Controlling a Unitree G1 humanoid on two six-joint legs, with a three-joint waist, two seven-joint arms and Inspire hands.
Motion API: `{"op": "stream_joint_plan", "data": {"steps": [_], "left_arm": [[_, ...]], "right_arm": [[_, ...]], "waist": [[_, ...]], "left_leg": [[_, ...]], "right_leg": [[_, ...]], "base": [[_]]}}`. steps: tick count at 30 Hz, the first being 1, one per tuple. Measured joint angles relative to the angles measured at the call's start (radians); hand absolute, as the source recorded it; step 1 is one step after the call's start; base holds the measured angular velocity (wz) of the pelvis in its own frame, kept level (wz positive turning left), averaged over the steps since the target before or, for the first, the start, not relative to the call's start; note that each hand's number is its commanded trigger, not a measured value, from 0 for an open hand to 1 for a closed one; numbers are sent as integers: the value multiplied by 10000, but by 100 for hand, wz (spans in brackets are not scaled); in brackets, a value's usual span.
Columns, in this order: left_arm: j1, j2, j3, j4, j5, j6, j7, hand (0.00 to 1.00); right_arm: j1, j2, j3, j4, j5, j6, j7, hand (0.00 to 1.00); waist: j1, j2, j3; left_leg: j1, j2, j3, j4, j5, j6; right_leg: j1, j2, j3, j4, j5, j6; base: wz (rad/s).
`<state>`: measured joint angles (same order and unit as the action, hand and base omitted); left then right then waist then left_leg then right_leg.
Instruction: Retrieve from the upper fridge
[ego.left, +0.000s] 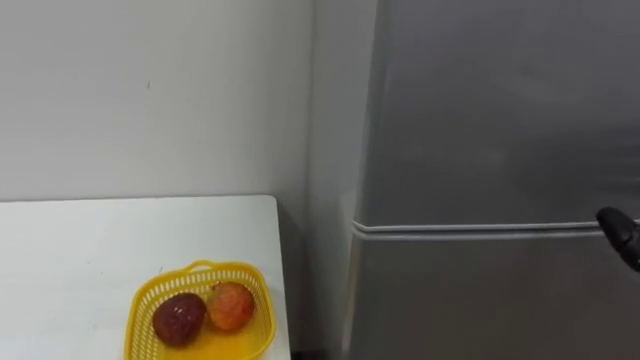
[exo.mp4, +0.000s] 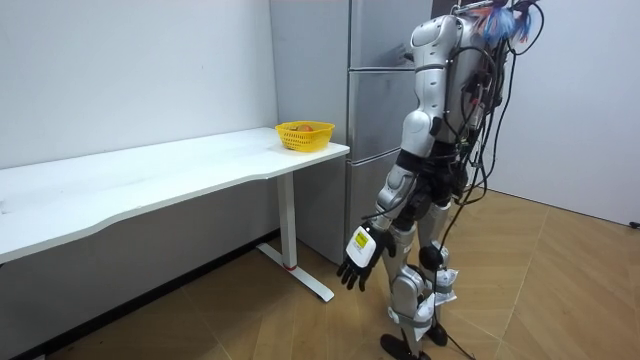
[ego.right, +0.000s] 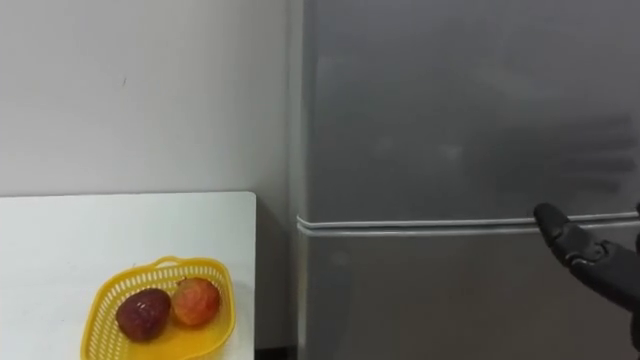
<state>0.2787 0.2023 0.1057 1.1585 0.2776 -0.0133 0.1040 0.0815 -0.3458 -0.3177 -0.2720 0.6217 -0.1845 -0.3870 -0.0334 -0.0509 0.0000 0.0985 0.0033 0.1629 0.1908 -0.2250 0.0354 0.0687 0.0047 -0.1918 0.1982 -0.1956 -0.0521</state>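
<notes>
The robot stands facing the fridge (exo.mp4: 375, 110), with the white worktop (ego.left: 90, 250) on its left. Both doors are closed, so whatever is to be fetched lies hidden behind the upper door (ego.right: 450, 110). This looks like the opening step, the reach for the door. The right hand (ego.right: 592, 258) hovers at the right, close to the seam (ego.right: 420, 224) between the doors, with its fingers stretched out and nothing in them. The left hand (exo.mp4: 358, 262) hangs relaxed and empty at its side. Next, the right hand likely needs to catch the upper door's edge and pull it. A yellow basket (ego.left: 228, 267) holding two fruits (ego.left: 178, 318) sits on the worktop's near right corner.
</notes>
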Motion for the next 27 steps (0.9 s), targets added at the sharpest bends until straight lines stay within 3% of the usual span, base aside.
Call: {"op": "stream_joint_plan", "data": {"steps": [5,11,14,19,20,21,22,23,27], "left_arm": [[110,-5,2,-3,-15,167,4,0],[90,-41,7,-398,-21,598,13,0],[3,-40,-57,-420,-81,784,18,0],[-22,-183,-216,-512,-119,986,236,0],[-3,-188,-320,-497,-121,999,243,0],[-36,-201,-390,-495,-124,1000,293,0],[-35,-222,-462,-496,-117,999,357,0],[-74,-301,-523,-509,-114,996,413,0],[-8,-388,-497,-600,-98,1018,413,0]], "right_arm": [[218,-11,-299,513,-492,2,-755,0],[450,-8,-377,1433,-454,338,-1693,0],[801,64,-199,2244,-851,519,-2022,0],[1742,918,432,3727,-1440,799,-2242,0],[1747,1068,750,4499,-1501,785,-2237,0],[1753,1249,1028,5278,-1473,846,-2235,0],[1766,1378,1091,5566,-1456,929,-2233,0],[1802,1602,1211,5943,-1372,1005,-2227,0],[1795,1786,1753,7249,-1231,1004,-1901,0]], "waist": [[-69,4,-22],[-193,-5,-23],[-194,-49,-72],[-110,71,-127],[-137,94,-120],[-139,76,-37],[-138,81,-15],[-136,135,-52],[-140,336,-62]], "left_leg": [[13,0,-1,-11,0,-1],[-11,0,-16,-91,-1,1],[-2,-1,-2,-74,1,0],[33,2,52,-15,1,0],[94,2,48,-15,1,0],[179,-1,48,-31,1,0],[189,-6,47,-33,-1,0],[185,-6,36,-53,-8,5],[174,-2,32,-211,-16,17]], "right_leg": [[20,19,43,46,-1,0],[-27,31,113,16,-6,9],[19,32,110,53,-2,5],[-5,35,176,40,-3,7],[61,37,199,40,-2,6],[128,37,200,15,-5,10],[134,37,222,-28,-19,18],[137,54,271,-62,-38,46],[61,90,340,-33,-18,39]], "base": [[-1],[-2],[0],[-4],[-5],[0],[0],[0],[0]]}}
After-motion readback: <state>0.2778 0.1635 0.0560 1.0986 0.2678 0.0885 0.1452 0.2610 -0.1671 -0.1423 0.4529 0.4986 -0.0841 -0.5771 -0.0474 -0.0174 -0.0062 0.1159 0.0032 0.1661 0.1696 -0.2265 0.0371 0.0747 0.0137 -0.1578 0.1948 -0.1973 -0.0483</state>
